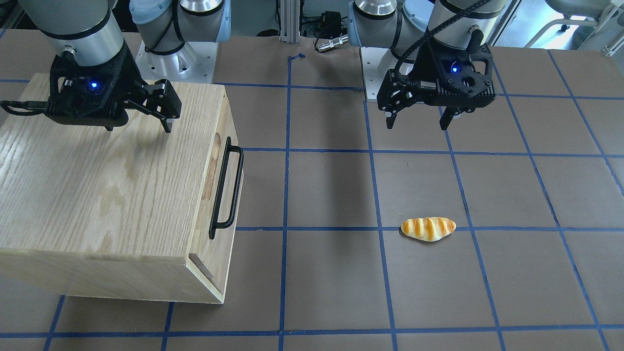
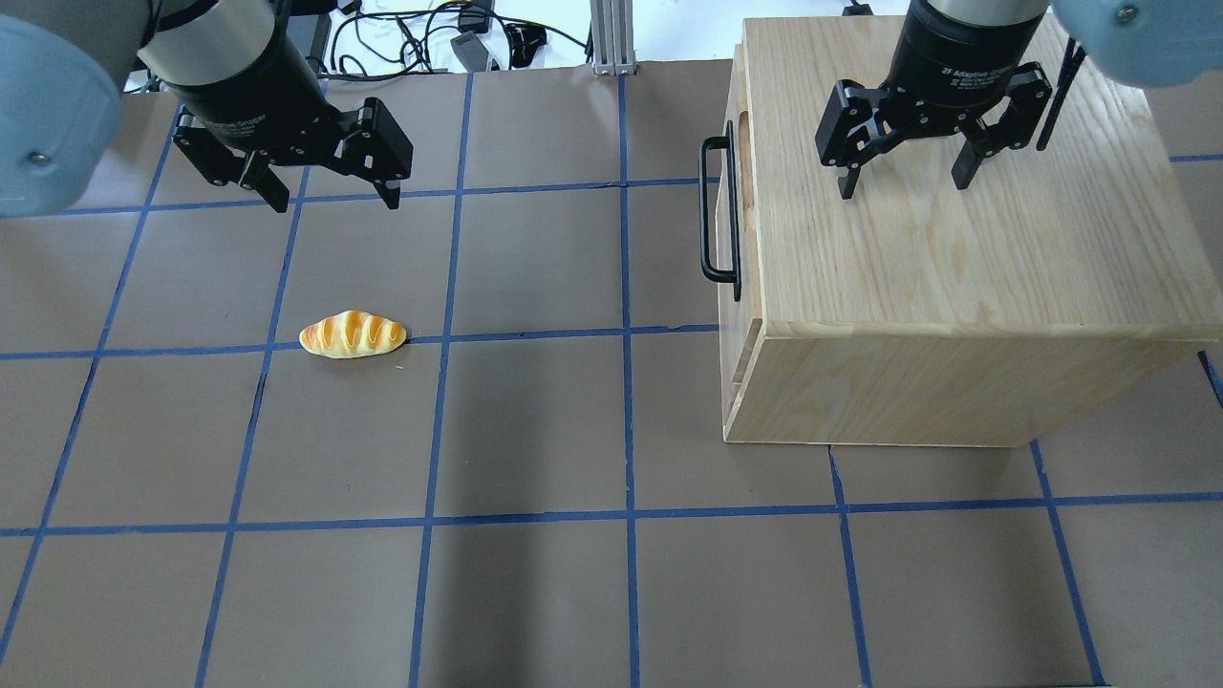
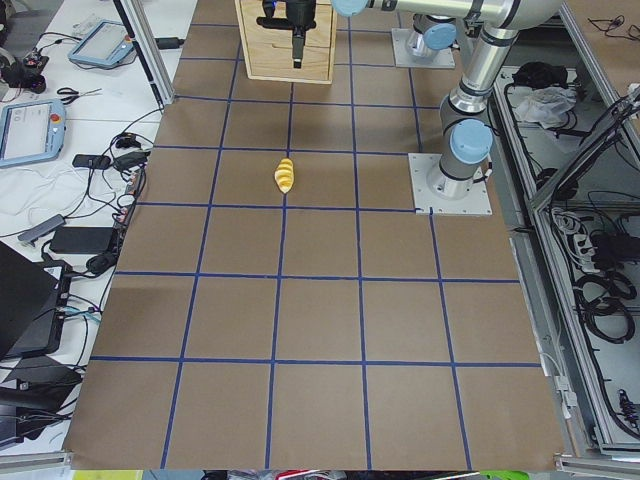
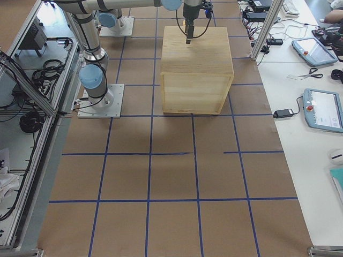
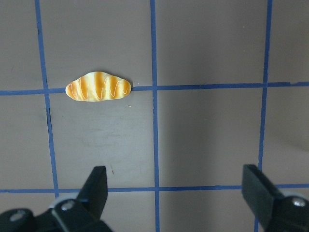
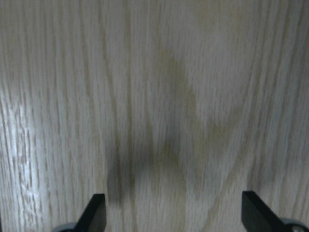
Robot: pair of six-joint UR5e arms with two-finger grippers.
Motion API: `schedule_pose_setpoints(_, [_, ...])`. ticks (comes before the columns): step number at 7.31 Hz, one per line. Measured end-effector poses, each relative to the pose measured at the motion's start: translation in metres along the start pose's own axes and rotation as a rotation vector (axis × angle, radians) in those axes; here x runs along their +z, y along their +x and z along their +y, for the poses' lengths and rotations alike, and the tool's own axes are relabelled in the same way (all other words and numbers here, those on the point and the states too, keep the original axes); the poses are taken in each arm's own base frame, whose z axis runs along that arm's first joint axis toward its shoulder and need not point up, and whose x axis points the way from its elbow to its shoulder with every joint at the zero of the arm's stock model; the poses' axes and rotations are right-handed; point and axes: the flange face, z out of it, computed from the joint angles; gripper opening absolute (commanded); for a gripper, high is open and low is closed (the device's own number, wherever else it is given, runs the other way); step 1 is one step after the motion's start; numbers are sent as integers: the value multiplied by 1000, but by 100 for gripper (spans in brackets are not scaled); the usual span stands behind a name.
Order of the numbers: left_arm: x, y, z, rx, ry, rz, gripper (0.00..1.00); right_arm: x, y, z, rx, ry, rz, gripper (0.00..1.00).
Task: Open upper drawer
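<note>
The upper drawer [image 1: 207,243] is the pale-wood front of the oak cabinet [image 2: 955,258], with a long black bar handle [image 1: 236,187] and a notch in its top edge. It looks shut or nearly shut. The handle also shows in the overhead view [image 2: 712,220]. My right gripper [image 2: 903,186] hangs open and empty above the cabinet top, well behind the handle. It also shows in the front view [image 1: 138,126]. In the right wrist view, my right gripper [image 6: 174,199] has only wood grain below it. My left gripper [image 2: 336,203] is open and empty over the table.
A toy bread roll [image 2: 352,334] lies on the brown table with blue tape lines, below my left gripper [image 5: 175,174] and in front of it. It also shows in the front view [image 1: 428,228]. The cabinet [image 4: 195,69] stands at the table's right end.
</note>
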Motion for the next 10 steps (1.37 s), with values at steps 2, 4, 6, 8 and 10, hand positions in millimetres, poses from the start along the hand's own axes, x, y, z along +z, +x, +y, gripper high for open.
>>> schedule_pose_setpoints(2, [6, 0, -3, -1, -8, 0, 100, 0, 0, 0, 0, 1, 0, 100])
schedule_pose_setpoints(4, [4, 0, -3, -1, -3, 1, 100, 0, 0, 0, 1, 1, 0, 100])
schedule_pose_setpoints(6, [0, -1, 0, -1, 3, -1, 100, 0, 0, 0, 1, 1, 0, 100])
schedule_pose_setpoints(8, [-3, 0, 3, 1, 2, -4, 100, 0, 0, 0, 0, 1, 0, 100])
schedule_pose_setpoints(10, [0, 0, 2, -2, -5, -5, 100, 0, 0, 0, 0, 1, 0, 100])
